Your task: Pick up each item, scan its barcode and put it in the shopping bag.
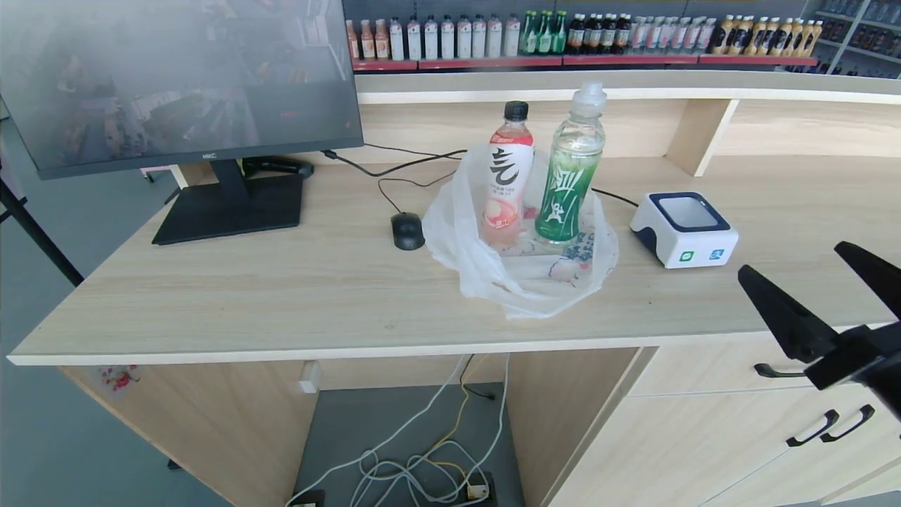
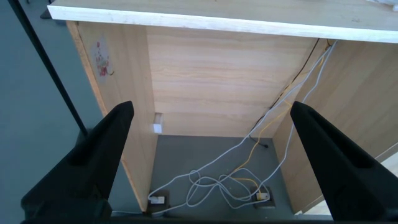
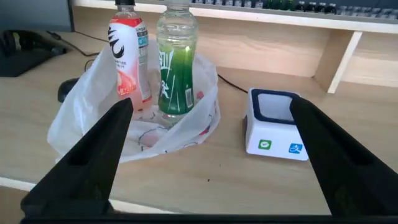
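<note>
A pink-labelled bottle with a black cap and a green-labelled bottle with a clear cap stand upright inside the white plastic shopping bag on the wooden counter. To their right sits the white and navy barcode scanner. My right gripper hangs open off the counter's front right edge, empty, facing the bag and scanner. My left gripper is open and empty in front of the counter's edge, facing the knee space.
A monitor on a black stand fills the counter's left. A black mouse lies left of the bag, with cables behind. Drawers with black handles sit under the counter at right. Loose cables lie on the floor below.
</note>
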Robot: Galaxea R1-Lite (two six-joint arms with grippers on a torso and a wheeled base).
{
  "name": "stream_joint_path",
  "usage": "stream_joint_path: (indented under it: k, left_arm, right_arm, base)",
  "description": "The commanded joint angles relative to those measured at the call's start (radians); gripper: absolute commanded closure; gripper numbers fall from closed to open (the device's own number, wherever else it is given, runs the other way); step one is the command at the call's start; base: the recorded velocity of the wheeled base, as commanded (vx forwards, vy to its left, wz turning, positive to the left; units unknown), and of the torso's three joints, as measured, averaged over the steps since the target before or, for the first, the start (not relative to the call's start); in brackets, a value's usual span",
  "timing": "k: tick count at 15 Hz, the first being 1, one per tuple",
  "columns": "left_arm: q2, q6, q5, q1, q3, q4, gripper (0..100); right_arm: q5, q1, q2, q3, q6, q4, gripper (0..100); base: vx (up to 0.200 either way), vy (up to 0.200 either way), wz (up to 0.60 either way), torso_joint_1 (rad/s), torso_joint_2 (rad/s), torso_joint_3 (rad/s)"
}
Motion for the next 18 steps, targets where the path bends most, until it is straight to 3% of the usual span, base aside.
stream_joint_path:
  k: [1, 2, 3, 4, 5, 6, 9, 12, 15, 16, 18]
  left_arm:
    - [0.0, 0.0, 0.0, 0.0, 0.0, 0.0, 0]
    - [0.0, 0.0, 0.0, 0.0, 0.0, -0.002, 0]
    - [0.0, 0.001, 0.0, 0.0, 0.0, 0.0, 0]
    - [0.0, 0.003, 0.0, 0.0, 0.0, 0.0, 0]
    - [0.0, 0.003, 0.0, 0.0, 0.0, 0.0, 0]
    - [0.0, 0.001, 0.0, 0.0, 0.0, 0.0, 0]
    - [0.0, 0.001, 0.0, 0.0, 0.0, -0.002, 0]
    - [0.0, 0.001, 0.0, 0.0, 0.0, 0.0, 0]
    - [0.0, 0.001, 0.0, 0.0, 0.0, -0.002, 0]
    - [0.0, 0.001, 0.0, 0.0, 0.0, -0.002, 0]
    - [0.0, 0.001, 0.0, 0.0, 0.0, 0.0, 0]
  right_arm:
    - [0.004, 0.005, -0.506, 0.113, 0.049, 0.481, 0]
    - [0.009, 0.006, -0.621, 0.113, 0.055, 0.664, 0]
    - [0.081, 0.029, -0.833, 0.106, 0.029, 1.012, 0]
    - [0.133, 0.035, -0.962, 0.089, -0.021, 1.222, 0]
    - [0.152, 0.035, -1.074, 0.081, -0.034, 1.4, 0]
    - [0.152, 0.035, -1.14, 0.077, -0.032, 1.48, 0]
    - [0.15, 0.002, -1.129, 0.081, -0.014, 1.478, 0]
    - [0.149, -0.224, -1.042, 0.081, -0.009, 1.478, 0]
    - [0.149, -0.406, -1.129, 0.081, 0.022, 1.478, 0]
    - [0.149, -0.429, -1.18, 0.083, 0.068, 1.477, 0]
    - [0.153, -0.393, -1.241, 0.113, 0.109, 1.454, 0]
  base:
    - [0.0, 0.0, 0.0, 0.0, 0.0, 0.0]
    - [0.0, 0.0, 0.0, 0.0, 0.0, 0.0]
    - [0.0, 0.0, 0.0, 0.0, 0.0, 0.0]
    - [0.0, 0.0, 0.0, 0.0, 0.0, 0.0]
    - [0.0, 0.0, 0.0, 0.0, 0.0, 0.0]
    - [0.0, 0.0, 0.0, 0.0, 0.0, 0.0]
    - [0.0, 0.0, 0.0, 0.0, 0.0, 0.0]
    - [0.0, 0.0, 0.0, 0.0, 0.0, 0.0]
    - [0.0, 0.0, 0.0, 0.0, 0.0, 0.0]
    - [0.0, 0.0, 0.0, 0.0, 0.0, 0.0]
    - [0.0, 0.0, 0.0, 0.0, 0.0, 0.0]
